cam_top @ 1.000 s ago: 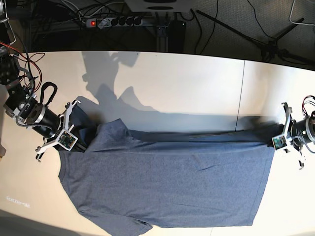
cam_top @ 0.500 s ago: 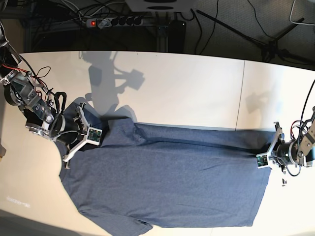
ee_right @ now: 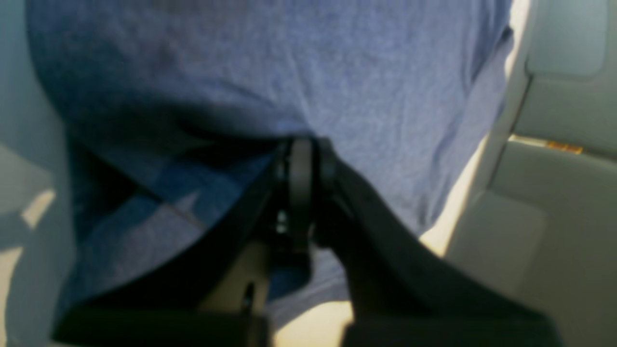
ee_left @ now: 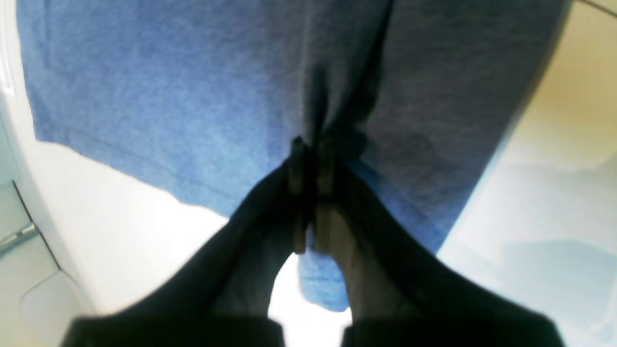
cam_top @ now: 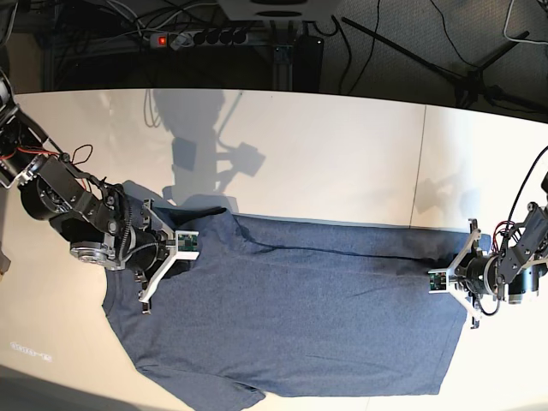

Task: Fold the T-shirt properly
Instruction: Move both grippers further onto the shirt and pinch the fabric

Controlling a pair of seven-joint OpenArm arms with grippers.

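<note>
Low over the white table (cam_top: 342, 145), both arms reach inward from opposite ends of the base view. The arm with the right wrist camera comes in from that view's left edge, bent at its joints and angled down toward the shoulder end of the T-shirt (cam_top: 291, 317). The right gripper (cam_top: 190, 243) sits at the upper corner of the cloth there, beside a small dark flap that is probably a turned-over sleeve, though the view is too coarse to be sure. The other arm lies nearly level at the far right edge, and the left gripper (cam_top: 435, 281) points almost straight down at the hem end of the garment.

The T-shirt lies spread across the near half of the table, blue-grey and mostly flat, with a long crease running just below its upper edge between the two grippers.

From the right wrist, the right gripper (ee_right: 301, 159) has its jaws pressed together on a bunched fold of the T-shirt (ee_right: 289, 72), the cloth swelling up beyond the tips. From the left wrist, the left gripper (ee_left: 311, 159) is likewise clamped on the T-shirt (ee_left: 159, 96), which puckers into dark pleats at the pinch and hangs ahead of it.
</note>
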